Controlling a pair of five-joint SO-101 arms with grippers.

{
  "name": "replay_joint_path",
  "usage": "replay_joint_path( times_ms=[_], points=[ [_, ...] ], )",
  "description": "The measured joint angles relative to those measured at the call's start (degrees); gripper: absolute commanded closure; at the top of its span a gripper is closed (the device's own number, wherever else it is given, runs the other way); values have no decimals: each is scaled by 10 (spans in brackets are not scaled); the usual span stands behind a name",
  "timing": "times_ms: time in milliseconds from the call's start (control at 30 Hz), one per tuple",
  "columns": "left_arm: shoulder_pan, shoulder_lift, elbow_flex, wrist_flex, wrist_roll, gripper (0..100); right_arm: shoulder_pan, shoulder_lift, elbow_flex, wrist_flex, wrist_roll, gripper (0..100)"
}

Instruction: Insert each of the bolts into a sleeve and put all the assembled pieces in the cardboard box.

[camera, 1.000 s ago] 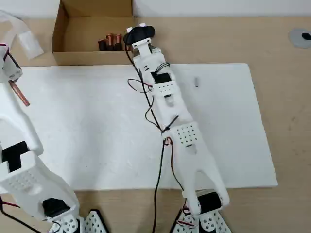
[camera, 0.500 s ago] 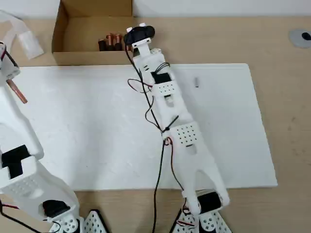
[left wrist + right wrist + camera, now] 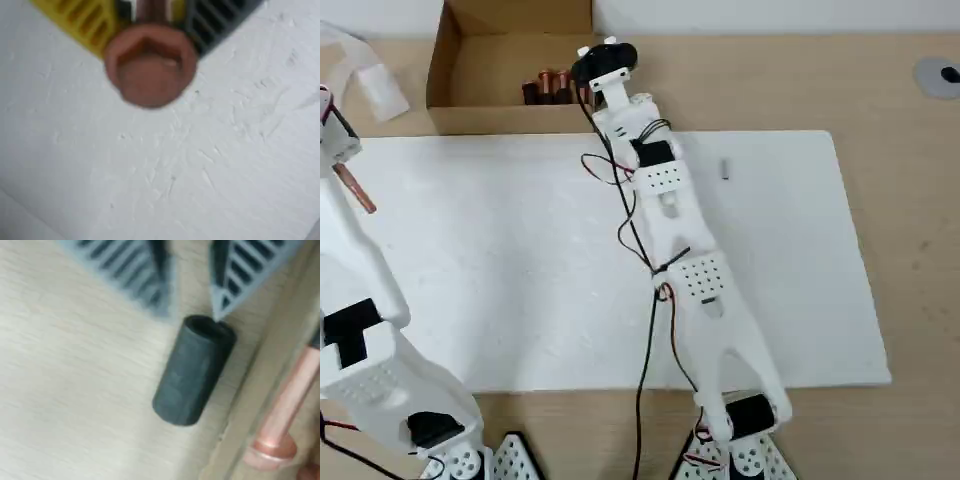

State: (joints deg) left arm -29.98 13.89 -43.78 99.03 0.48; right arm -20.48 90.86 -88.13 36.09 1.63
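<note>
A pale wooden worktop point(image 3: 905, 220) carries a white foam mat point(image 3: 520, 260) over most of its middle. From the high view, the cardboard box point(image 3: 500, 120) stands open near the worktop's far left corner, its near wall against the mat's far edge. Several assembled pieces point(image 3: 545, 88), copper bolts in black sleeves, lie inside along that near wall, toward the box's right corner. The right arm point(image 3: 680, 240) stretches from the near edge across the mat, and its head sits at the box's right near corner. The left arm point(image 3: 360, 300) stands at the mat's left edge, with a copper bolt point(image 3: 357, 192) slanting out of the left jaws above the mat. A small grey pin-like piece point(image 3: 725, 169) lies alone on the mat toward its far right corner. A grey disc point(image 3: 935, 78) sits at the worktop's far right corner, and a clear plastic bag point(image 3: 368, 80) lies left of the box.

In the left wrist view, the left jaws, one yellow and one black, pinch the copper bolt by its shank, its hexagonal head facing the camera over the white mat.

In the right wrist view, the right jaws are spread. A black sleeve point(image 3: 192, 371) lies on its side on a pale grained surface, outside the gap, one fingertip point(image 3: 225, 307) at its open end. Just beside the sleeve runs a cardboard edge point(image 3: 255, 375), and beyond it lies another copper bolt point(image 3: 287, 410).
</note>
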Motion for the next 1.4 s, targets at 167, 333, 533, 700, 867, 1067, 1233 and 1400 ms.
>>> replay_joint_path(
  times_ms=[167, 333, 533, 700, 867, 1067, 1233, 1400],
  points=[
    [0, 0, 0, 0, -9, 993, 0, -1, 23, -6, -1, 670],
    [-11, 0, 0, 0, -9, 993, -1, -2, 107, -126, -2, 705],
    [-22, 0, 0, 0, -9, 993, -1, -6, 182, -245, -2, 797],
    [-22, 0, 0, 0, -9, 993, -1, -8, 193, -260, 10, 800],
    [-22, 0, 0, 0, -9, 993, -2, -5, 194, -265, 26, 810],
    [-23, 0, 0, 0, -9, 993, -2, -4, 194, -266, 26, 938],
    [-25, 0, 0, 0, -9, 993, -2, -4, 193, -266, 25, 944],
    [-47, 0, 0, 0, -9, 993, -2, 4, 166, -244, -7, 989]
  ],
)
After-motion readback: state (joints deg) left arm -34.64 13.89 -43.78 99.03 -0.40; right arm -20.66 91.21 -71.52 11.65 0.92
